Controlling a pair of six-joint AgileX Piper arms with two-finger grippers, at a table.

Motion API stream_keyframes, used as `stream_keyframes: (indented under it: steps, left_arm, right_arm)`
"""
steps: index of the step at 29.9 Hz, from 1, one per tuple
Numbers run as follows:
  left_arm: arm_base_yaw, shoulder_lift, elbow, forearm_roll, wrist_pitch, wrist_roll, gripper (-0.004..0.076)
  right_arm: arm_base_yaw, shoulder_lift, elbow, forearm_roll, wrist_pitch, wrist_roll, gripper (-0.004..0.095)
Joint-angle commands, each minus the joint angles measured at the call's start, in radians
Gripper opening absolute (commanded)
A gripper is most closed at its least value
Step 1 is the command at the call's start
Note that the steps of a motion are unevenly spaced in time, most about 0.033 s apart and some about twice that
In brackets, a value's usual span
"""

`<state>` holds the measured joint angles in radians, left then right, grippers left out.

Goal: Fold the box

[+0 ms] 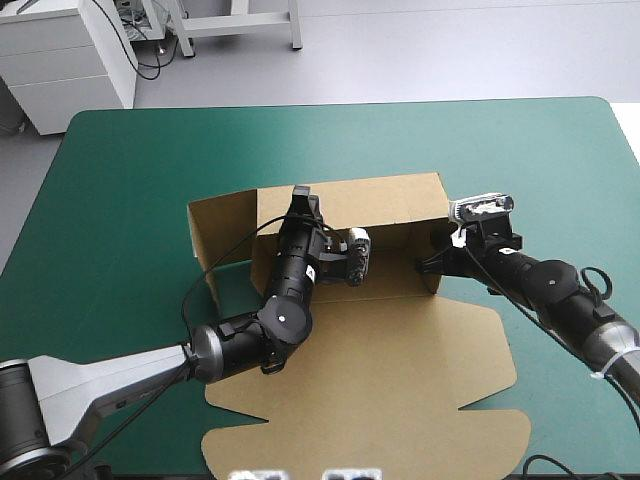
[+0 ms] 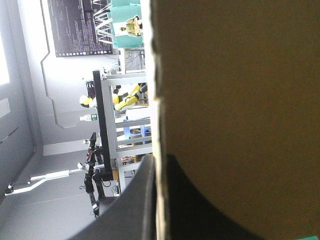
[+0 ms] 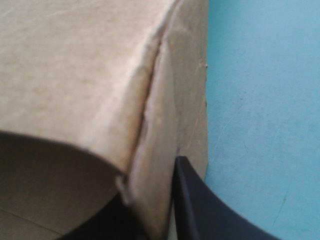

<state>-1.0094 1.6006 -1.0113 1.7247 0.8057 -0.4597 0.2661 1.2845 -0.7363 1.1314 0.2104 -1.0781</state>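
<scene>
The brown box [image 1: 400,350] lies mid-table, its lid panel flat toward the near edge and its back wall [image 1: 380,200] raised. My left gripper [image 1: 303,200] sits on the top edge of that back wall. In the left wrist view the box's board edge [image 2: 157,75] runs between the two black fingers, so the left gripper [image 2: 161,200] is shut on it. My right gripper [image 1: 432,264] is at the box's right side wall. In the right wrist view the wall's folded corner [image 3: 150,100] is pinched in the right gripper [image 3: 155,220].
A side flap [image 1: 220,225] of the box stands splayed out to the left of the back wall. Bare teal-green cover [image 1: 130,170] surrounds the box on the left, far and right sides, and shows beside the right gripper as teal-green cover [image 3: 260,100].
</scene>
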Motion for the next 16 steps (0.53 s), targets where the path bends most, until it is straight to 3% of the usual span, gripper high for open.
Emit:
stream_keyframes:
  steps: [1, 10, 16]
  left_arm:
    - [-0.003, -0.029, -0.023, 0.106, 0.007, -0.003, -0.0008]
    - [-0.003, -0.029, -0.023, 0.106, 0.007, -0.024, 0.0012]
    - [-0.003, -0.026, -0.023, 0.106, 0.007, -0.024, 0.014]
  right_arm:
    - [0.009, -0.025, -0.027, 0.035, 0.045, 0.01, -0.0018]
    - [0.009, -0.024, -0.027, 0.035, 0.068, 0.008, -0.0018]
    - [0.009, -0.023, -0.027, 0.035, 0.071, 0.03, -0.0017]
